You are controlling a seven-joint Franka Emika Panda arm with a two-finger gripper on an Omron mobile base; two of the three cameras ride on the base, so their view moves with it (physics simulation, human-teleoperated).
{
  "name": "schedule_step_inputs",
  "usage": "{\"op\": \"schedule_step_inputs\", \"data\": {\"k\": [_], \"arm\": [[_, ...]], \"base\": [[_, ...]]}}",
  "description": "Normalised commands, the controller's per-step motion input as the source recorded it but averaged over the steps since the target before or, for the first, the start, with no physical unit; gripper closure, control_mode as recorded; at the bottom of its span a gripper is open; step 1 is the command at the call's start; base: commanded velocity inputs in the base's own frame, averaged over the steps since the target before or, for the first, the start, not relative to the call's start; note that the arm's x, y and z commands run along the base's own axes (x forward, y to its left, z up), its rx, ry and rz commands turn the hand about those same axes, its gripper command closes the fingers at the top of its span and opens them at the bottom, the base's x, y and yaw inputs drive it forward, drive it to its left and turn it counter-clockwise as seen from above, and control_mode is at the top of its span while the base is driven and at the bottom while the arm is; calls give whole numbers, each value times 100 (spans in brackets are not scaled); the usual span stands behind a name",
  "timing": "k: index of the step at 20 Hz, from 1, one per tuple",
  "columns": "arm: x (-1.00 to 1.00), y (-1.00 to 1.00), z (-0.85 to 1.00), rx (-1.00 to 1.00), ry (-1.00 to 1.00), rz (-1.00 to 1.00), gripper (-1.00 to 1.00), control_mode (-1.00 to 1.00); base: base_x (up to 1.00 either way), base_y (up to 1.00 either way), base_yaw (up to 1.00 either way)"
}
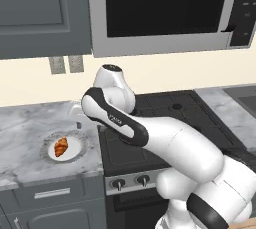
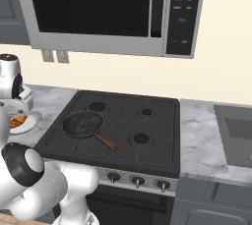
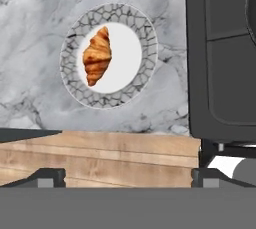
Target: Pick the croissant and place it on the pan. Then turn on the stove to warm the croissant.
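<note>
The croissant (image 3: 97,56) lies on a white plate (image 3: 145,48) with a grey patterned rim, on the marble table (image 3: 35,18) to the left of the stove (image 2: 123,126). In the hand view it is ahead of the gripper (image 3: 127,178) and a little toward its left finger, well apart from both tips. It sits off the middle of the plate, toward the rim on that same side.

The main risk, in my judgement, is the descent. The croissant is not centred between the 2 fingers, so if the gripper goes straight down, 1 finger can land on the pastry or on the plate rim and push the plate over the smooth table. The croissant is also long and lies at a slant, so a grasp along its length can slip off the pointed ends. Later, the pan (image 2: 82,124) stands on the front left burner with its handle (image 2: 107,143) toward the knobs (image 2: 137,181); a low carry can hit the pan's wall.

The gripper is wide apart, with the 2 tips near opposite sides of the hand view. It holds nothing and touches nothing.
</note>
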Motion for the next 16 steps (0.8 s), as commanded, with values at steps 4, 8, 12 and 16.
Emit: {"op": "schedule_step_inputs", "data": {"k": [4, 8, 12, 16], "arm": [[0, 19, -15, 0, 9, 0, -100, -100], [0, 1, -19, 0, 1, 0, -100, -100], [0, 0, -21, 0, 0, -1, -100, -100], [0, 0, -25, -1, 0, -2, -100, -100]], "base": [[0, 0, 0], [0, 0, 0], [0, 0, 0], [0, 0, 0]]}}
